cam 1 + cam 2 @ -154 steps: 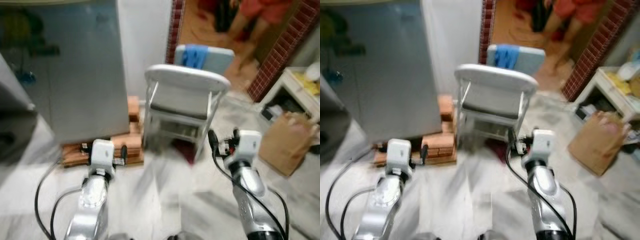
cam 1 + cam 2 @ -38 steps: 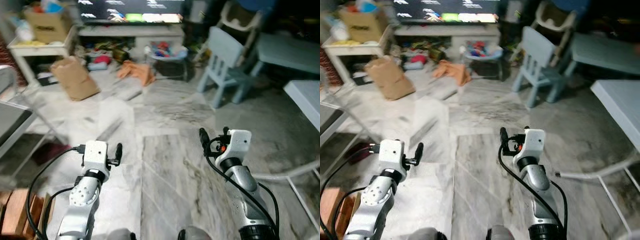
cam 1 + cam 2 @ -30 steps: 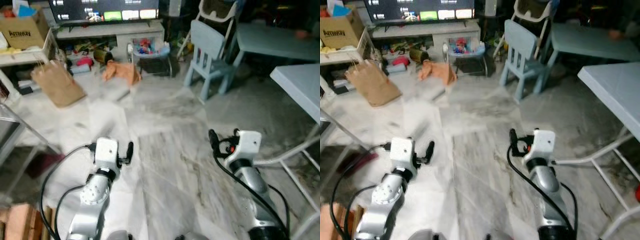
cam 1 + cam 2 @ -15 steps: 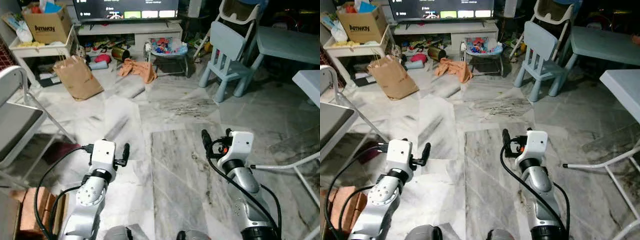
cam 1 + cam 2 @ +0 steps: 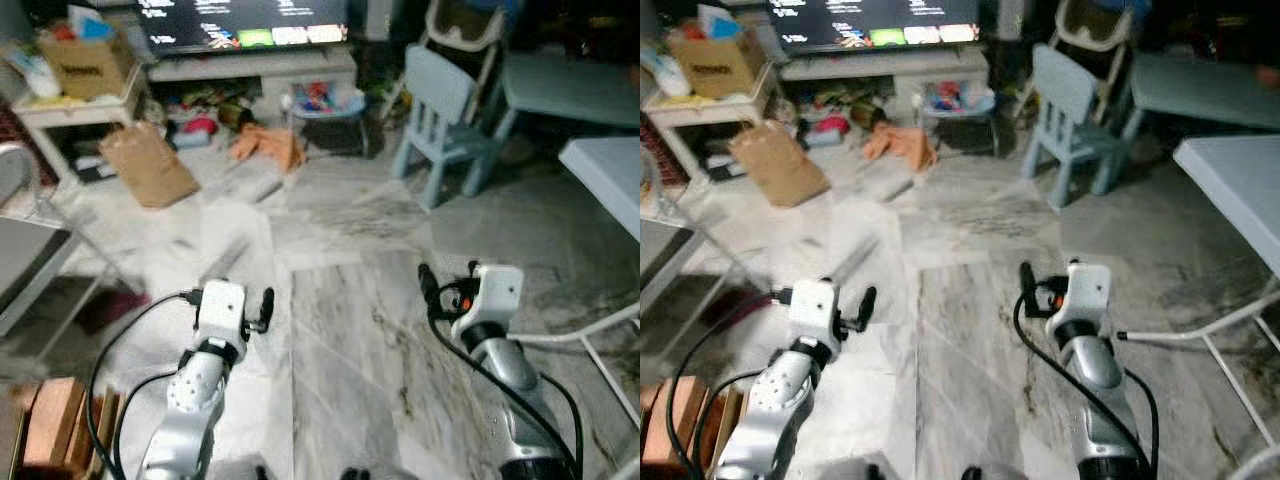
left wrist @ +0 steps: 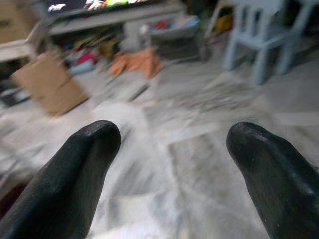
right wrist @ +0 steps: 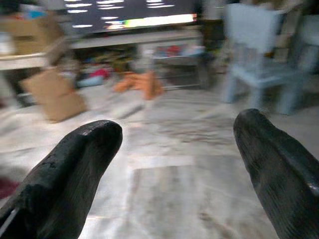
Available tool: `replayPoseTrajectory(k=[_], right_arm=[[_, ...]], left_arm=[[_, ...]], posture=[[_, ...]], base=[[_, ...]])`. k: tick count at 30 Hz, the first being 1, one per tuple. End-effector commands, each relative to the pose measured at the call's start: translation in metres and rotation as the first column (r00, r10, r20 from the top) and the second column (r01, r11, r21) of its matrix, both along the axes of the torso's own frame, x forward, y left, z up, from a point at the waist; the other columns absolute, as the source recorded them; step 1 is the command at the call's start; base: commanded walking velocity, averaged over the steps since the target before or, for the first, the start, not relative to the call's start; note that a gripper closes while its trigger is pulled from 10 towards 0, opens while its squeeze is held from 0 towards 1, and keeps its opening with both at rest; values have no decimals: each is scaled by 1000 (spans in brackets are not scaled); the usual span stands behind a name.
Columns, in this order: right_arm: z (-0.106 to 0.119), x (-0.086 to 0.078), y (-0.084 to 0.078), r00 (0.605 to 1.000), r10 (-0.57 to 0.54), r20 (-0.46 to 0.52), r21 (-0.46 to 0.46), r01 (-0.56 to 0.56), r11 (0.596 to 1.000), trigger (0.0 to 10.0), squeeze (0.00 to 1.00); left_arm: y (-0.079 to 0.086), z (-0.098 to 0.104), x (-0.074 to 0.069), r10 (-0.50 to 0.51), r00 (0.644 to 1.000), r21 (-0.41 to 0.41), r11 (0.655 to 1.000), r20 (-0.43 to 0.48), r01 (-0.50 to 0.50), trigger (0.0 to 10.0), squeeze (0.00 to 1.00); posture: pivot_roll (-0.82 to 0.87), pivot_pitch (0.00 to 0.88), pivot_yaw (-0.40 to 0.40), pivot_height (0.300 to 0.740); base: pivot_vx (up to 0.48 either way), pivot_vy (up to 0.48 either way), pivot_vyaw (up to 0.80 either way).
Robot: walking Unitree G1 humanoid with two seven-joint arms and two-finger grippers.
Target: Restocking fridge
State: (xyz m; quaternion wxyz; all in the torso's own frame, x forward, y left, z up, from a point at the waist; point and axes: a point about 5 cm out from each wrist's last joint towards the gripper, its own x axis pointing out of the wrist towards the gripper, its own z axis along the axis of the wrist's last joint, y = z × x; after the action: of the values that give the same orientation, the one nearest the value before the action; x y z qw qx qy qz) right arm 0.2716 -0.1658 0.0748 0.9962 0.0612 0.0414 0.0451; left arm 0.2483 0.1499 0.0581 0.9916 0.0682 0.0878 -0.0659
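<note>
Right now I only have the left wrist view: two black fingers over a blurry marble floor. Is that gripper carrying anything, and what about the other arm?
Observer: The left gripper is open and empty; the head views show it held out low over the marble floor.
Operator: And the right one?
Observer: The right gripper is open and empty too, held out over the same floor.
Operator: Anything beside us that my view misses?
Observer: Yes, a white table stands at the robot's right, its leg angling down to the floor.
Operator: And to the left?
Observer: A grey folding chair at the left edge, with bricks on the floor nearer the robot.
</note>
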Motion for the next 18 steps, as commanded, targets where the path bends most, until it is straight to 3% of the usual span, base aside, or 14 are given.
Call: replayPoseTrajectory(k=[1, 9, 12, 18], right_arm=[[4, 1, -5, 1000, 0, 13, -14, 0, 1000, 10000, 0], [4, 2, -6, 1000, -1, 14, -15, 1, 1000, 10000, 0], [4, 2, -7, 1000, -11, 14, -15, 11, 1000, 10000, 0], [-2, -1, -14, 995, -93, -21, -39, 92, 995, 10000, 0]], left_arm=[[-4, 1, 0, 0, 1000, -7, 1000, 2, 0, 10000, 0], [-3, -1, 0, 1, 1000, -1, 1000, -1, -1, 10000, 0], [0, -1, 0, 12, 1000, 5, 1000, 2, -12, 10000, 0], [11, -5, -5, 50, 999, 23, 998, -7, -50, 10000, 0]], posture=[[51, 38, -10, 740], [50, 31, -9, 740], [50, 30, -9, 740], [48, 28, -4, 740]], base=[[0, -382, 781], [0, -276, 773], [0, 0, 463], [0, 0, 0]])
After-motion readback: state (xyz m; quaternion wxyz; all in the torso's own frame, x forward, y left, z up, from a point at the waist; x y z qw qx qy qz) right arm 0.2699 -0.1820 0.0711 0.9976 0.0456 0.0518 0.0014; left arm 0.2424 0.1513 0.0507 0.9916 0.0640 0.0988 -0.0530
